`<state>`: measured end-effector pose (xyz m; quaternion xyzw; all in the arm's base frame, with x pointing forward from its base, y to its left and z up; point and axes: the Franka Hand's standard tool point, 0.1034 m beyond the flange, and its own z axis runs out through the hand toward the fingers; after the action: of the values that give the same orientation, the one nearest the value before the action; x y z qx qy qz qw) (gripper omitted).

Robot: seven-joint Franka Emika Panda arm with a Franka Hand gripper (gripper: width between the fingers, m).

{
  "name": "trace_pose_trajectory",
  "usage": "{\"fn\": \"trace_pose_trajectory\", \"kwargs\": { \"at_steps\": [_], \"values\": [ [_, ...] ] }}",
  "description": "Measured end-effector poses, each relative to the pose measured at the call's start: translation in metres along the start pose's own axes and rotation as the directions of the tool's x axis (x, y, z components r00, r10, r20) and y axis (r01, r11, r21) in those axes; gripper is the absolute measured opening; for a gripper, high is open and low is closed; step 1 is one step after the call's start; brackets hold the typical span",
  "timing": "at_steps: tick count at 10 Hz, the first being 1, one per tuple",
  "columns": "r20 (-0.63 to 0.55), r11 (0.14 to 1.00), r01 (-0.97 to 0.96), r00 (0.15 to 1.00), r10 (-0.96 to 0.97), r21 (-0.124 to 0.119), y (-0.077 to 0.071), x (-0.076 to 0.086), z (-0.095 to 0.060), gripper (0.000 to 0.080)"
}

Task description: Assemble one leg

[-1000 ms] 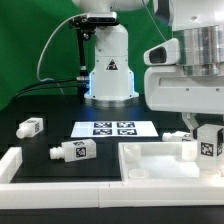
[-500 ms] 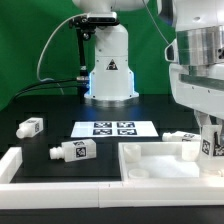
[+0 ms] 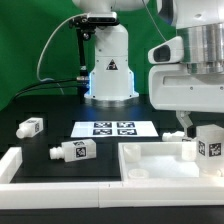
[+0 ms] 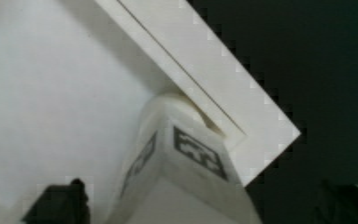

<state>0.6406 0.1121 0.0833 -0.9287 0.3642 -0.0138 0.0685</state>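
My gripper (image 3: 203,128) is at the exterior view's right, open around a white leg (image 3: 207,144) with a black-and-white tag. The leg stands upright on the near right corner of the white tray-like tabletop (image 3: 150,165). In the wrist view the leg (image 4: 185,160) runs between my dark fingers (image 4: 60,200), with the tabletop's raised rim corner (image 4: 220,75) behind it. Two more legs (image 3: 32,126) (image 3: 72,151) lie on the black table at the left.
The marker board (image 3: 115,128) lies in the middle, before the robot base (image 3: 108,75). A fourth leg (image 3: 178,136) lies just behind the tabletop's far edge, next to my gripper. A white wall (image 3: 12,165) borders the front left.
My hand stayed about where it was and opened, letting go of the leg. The leg now stands about where it was a second ago. The other legs have not moved.
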Motion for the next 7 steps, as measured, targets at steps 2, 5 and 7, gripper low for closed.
{"fn": "trace_pose_trajectory", "kwargs": {
  "at_steps": [2,5,7],
  "values": [
    [-0.001,0.991,0.133,0.991,-0.133,-0.001,0.0006,0.0006,0.0002,0.0625],
    [-0.019,0.808,0.588,0.808,-0.589,-0.049,-0.0005,0.0041,0.0011,0.0649],
    [-0.021,0.833,0.552,0.833,-0.553,-0.045,-0.0007,0.0036,0.0014,0.0649]
  ]
}}
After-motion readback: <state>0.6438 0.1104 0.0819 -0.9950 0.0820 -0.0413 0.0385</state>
